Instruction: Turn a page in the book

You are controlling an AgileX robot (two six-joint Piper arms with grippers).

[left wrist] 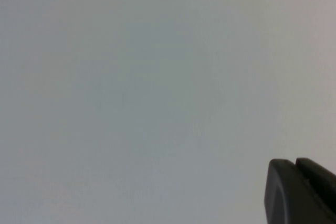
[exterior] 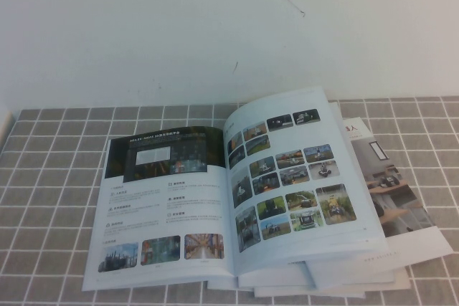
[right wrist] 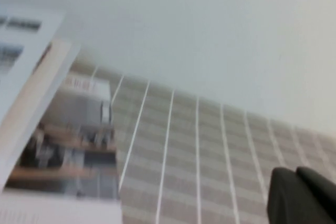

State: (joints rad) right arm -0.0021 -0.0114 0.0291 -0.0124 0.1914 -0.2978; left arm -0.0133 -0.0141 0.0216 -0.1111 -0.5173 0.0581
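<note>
The book (exterior: 172, 209) lies open on the grey tiled table (exterior: 50, 177) in the high view. Its left side is a dark-banner page (exterior: 165, 154) with text lines and photos. The page (exterior: 287, 177) on the right is a white leaf with a grid of small vehicle photos, lying slightly bowed. Neither gripper shows in the high view. My left gripper (left wrist: 295, 167) is shut and empty, seen against a blank white wall. My right gripper (right wrist: 296, 174) is shut and empty, above the tiles to the right of the booklets. A corner of the book's page (right wrist: 21, 51) shows in the right wrist view.
Booklets with interior-room photos (exterior: 398, 198) lie fanned out under the book's right side, also in the right wrist view (right wrist: 68, 145). A white wall (exterior: 215, 26) stands behind the table. Bare tiles (right wrist: 210, 156) lie right of the booklets.
</note>
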